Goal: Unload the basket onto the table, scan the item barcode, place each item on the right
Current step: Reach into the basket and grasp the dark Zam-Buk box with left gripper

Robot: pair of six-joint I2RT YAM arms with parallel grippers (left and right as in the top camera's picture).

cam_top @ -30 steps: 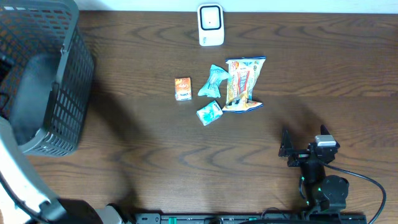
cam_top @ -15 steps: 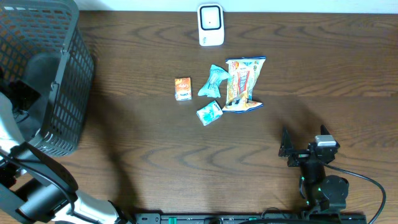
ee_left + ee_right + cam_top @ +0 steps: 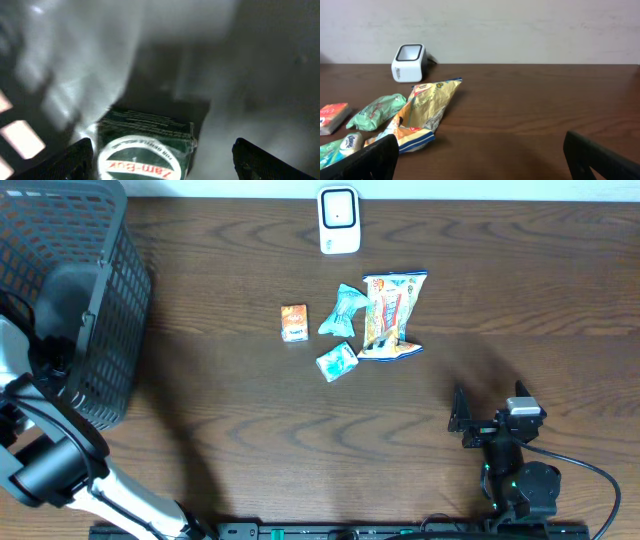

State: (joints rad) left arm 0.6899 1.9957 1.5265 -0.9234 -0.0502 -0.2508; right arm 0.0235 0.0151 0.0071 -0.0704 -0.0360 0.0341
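Note:
Inside the black mesh basket (image 3: 100,310) at the left lies a dark green Zam-Buk box (image 3: 145,145), white oval label up. My left gripper (image 3: 162,150) hangs open over it; one finger sits near the box's left edge and the other stands well off to the right. From overhead the left gripper (image 3: 48,352) is partly hidden among the mesh. The white barcode scanner (image 3: 339,220) stands at the far edge of the table, also seen as the scanner (image 3: 409,62) in the right wrist view. My right gripper (image 3: 485,418) rests open at the near right, nothing between its fingers.
Mid-table lie an orange box (image 3: 293,322), a green pouch (image 3: 342,310), a snack bag (image 3: 392,315) and a small teal packet (image 3: 336,362). The snack bag (image 3: 427,112) lies ahead-left of the right gripper. The basket's walls close round the left gripper.
The left gripper has come down from above the basket's left side and reached into the basket. The right arm and the items on the table have not moved.

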